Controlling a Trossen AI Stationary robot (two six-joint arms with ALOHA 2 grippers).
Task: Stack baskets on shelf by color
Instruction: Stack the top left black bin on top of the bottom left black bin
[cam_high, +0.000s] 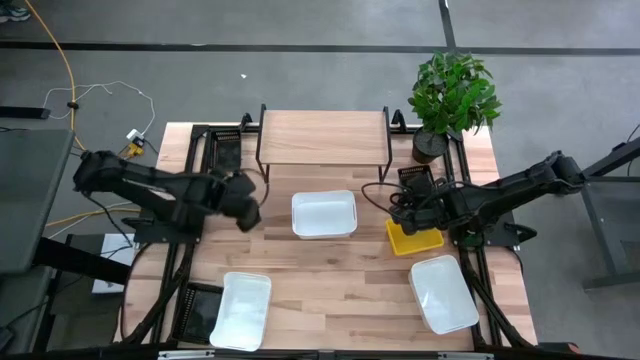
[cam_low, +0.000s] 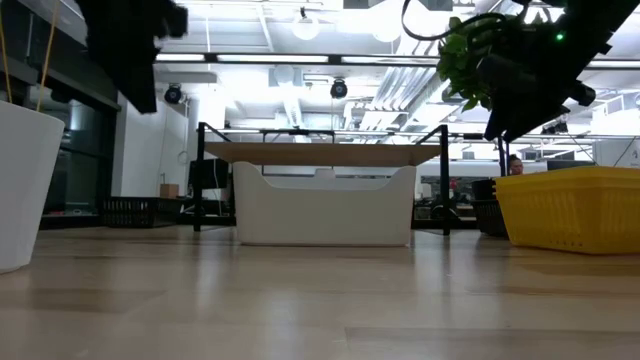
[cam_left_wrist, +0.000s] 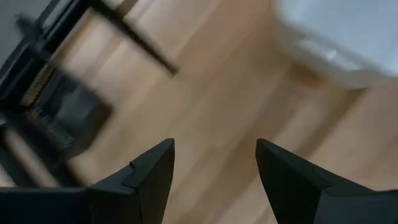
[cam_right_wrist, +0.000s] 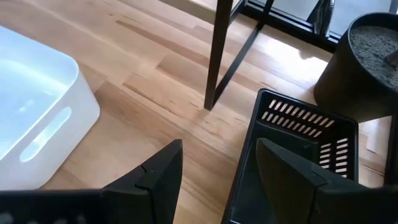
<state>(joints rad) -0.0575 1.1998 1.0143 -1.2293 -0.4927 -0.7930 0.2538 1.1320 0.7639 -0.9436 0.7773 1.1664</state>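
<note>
Two grippers, left (cam_high: 250, 208) and right (cam_high: 400, 212), hover spread, seemingly empty, flanking the middle white basket (cam_high: 323, 214).

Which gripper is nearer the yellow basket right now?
The right gripper. It hangs open just above the yellow basket's far edge, by the black basket. The left gripper is open across the table, beyond the middle white basket.
</note>
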